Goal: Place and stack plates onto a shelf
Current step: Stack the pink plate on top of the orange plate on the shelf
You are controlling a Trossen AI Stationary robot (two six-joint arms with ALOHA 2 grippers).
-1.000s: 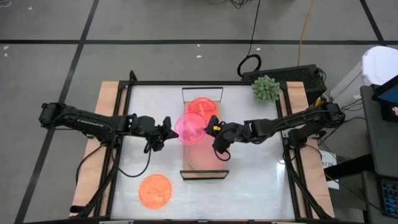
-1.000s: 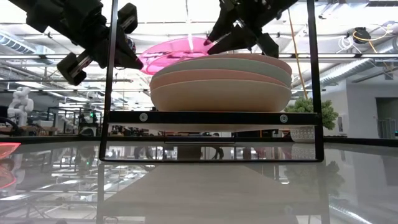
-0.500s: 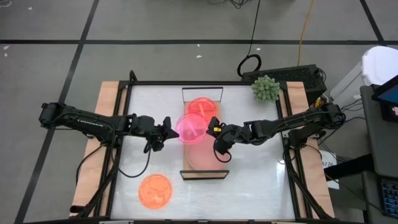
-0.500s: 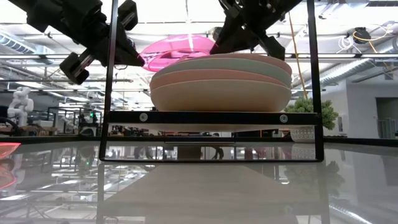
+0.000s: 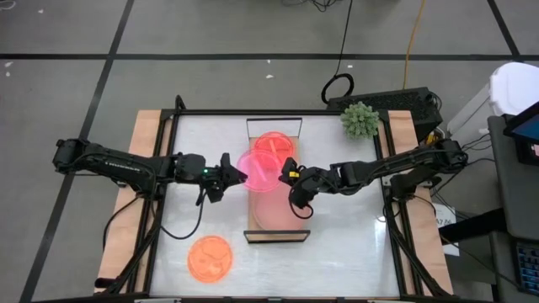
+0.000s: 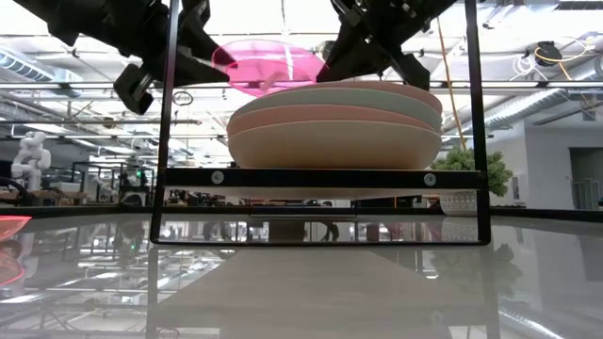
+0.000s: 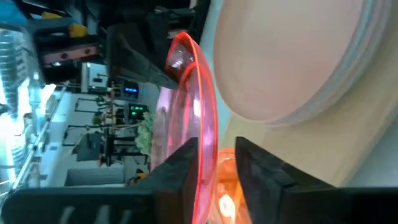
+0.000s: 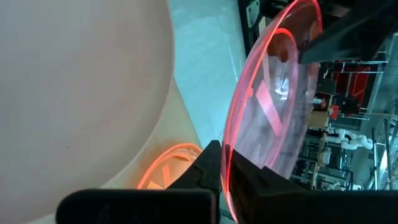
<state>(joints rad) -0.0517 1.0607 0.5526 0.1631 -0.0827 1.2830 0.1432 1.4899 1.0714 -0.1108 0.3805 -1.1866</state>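
A hot-pink plate hangs over the shelf, just above a stack of large beige, pink and grey-green plates that rests on the board. My right gripper is shut on the pink plate's right rim. My left gripper is open, one finger on each side of the plate's left rim. A translucent orange plate lies on the shelf's far end. Another orange plate lies on the table near the front. My right gripper pinches the hot-pink plate's rim between its two fingers, on the side toward the table's right. The fingers come roughly level from the right. The plate is lifted clear above the stack, about level.
The shelf's black wire frames stand at each short end, close to both arms. A spiky green plant sits at the back right corner. Wooden boards edge the table's left and right sides.
My left gripper has opened and risen a little at the hot-pink plate, and its fingers now stand around the plate's left rim. The plate has risen a little above the stack. My right gripper has closed on it.
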